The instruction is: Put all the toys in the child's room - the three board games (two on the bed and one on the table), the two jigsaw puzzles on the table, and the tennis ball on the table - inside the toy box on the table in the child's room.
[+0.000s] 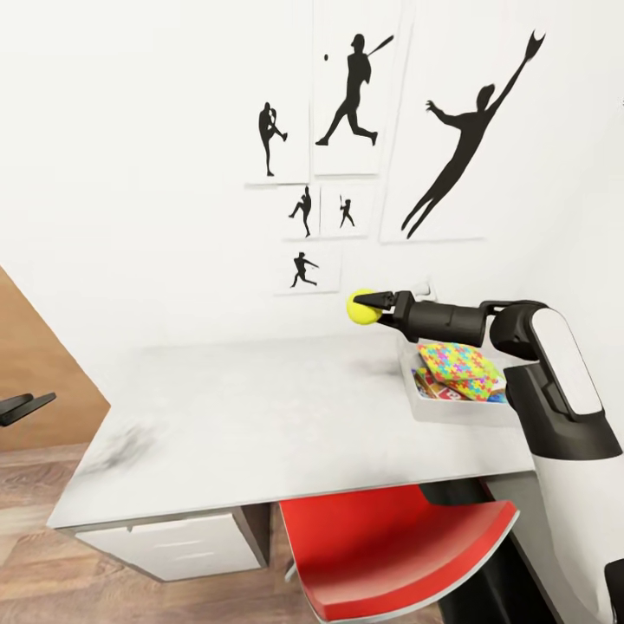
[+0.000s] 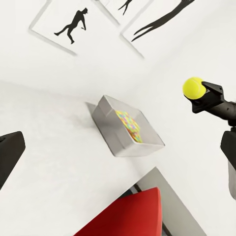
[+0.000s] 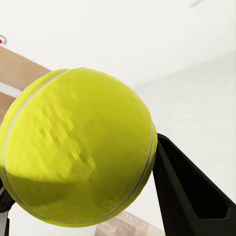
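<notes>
I had the right pincer [image 1: 367, 305] clamped on the tennis ball [image 1: 361, 307], held in the air above the tabletop [image 1: 260, 416] and just beside the toy box [image 1: 451, 406], where a jigsaw puzzle [image 1: 459, 361] lay on top. I judged it best to swing over the box, lower, then release. Whether the left pincer [image 1: 26, 405] was open or closed, I couldn't tell.
</notes>
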Motion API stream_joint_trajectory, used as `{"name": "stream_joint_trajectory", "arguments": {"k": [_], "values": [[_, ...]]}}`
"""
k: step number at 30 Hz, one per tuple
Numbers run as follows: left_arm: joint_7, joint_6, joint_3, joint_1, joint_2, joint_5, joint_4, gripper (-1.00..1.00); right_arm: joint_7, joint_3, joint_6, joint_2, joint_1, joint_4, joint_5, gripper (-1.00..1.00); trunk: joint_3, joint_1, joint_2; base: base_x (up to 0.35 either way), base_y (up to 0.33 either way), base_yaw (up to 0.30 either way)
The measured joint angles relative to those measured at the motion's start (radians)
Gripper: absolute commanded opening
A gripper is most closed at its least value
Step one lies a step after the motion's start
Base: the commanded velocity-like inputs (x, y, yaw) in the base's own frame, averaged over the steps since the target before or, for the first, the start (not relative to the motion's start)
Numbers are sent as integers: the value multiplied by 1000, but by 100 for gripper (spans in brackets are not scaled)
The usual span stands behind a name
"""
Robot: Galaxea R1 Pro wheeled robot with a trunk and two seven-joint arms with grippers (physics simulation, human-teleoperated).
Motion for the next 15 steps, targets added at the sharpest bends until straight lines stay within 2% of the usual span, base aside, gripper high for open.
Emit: {"name": "stream_joint_trajectory", "arguments": {"k": [15], "values": [[0,0,0,0,1,0,0,100,-1,-8,0,1,8,0,2,-100,5,0,0,0,0,0]]}}
